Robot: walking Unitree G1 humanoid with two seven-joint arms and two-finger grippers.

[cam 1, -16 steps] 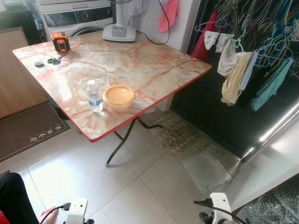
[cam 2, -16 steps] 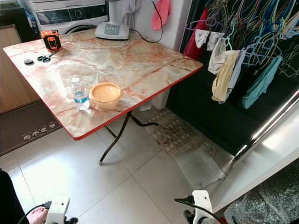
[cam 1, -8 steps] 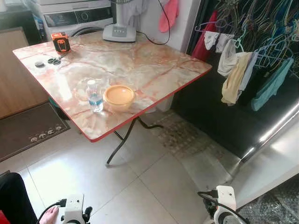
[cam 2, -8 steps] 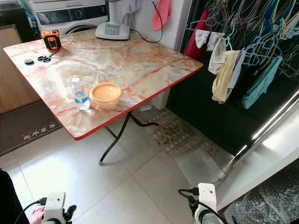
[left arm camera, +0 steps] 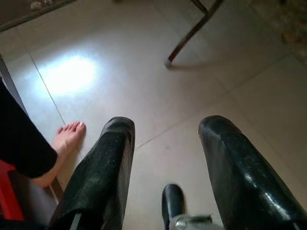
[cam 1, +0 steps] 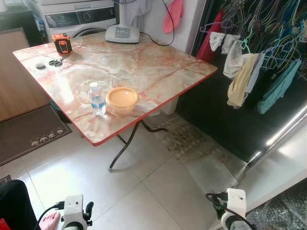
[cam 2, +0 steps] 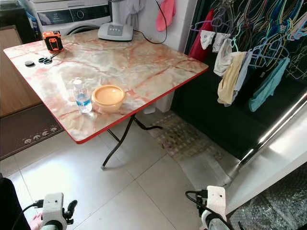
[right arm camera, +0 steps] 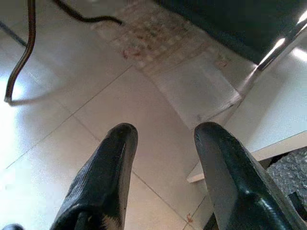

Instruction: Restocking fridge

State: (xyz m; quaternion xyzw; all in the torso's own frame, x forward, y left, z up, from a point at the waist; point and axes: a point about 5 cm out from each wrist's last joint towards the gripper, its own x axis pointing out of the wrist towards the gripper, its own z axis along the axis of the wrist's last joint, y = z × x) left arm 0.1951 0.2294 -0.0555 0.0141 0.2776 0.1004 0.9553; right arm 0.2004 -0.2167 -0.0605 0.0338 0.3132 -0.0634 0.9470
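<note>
Table: marble-look top with red edge, folding legs, standing on pale floor tiles.
Water bottle: upright near the table's front edge, just beside the orange bowl.
Far corner: orange tape measure, fan base further along.
Left gripper: down low over the tiles, fingers spread, holding nothing; bare foot of a person close by.
Right gripper: also low, fingers apart, empty, over tiles near a floor mat.
Right side: clothes on hangers.
</note>
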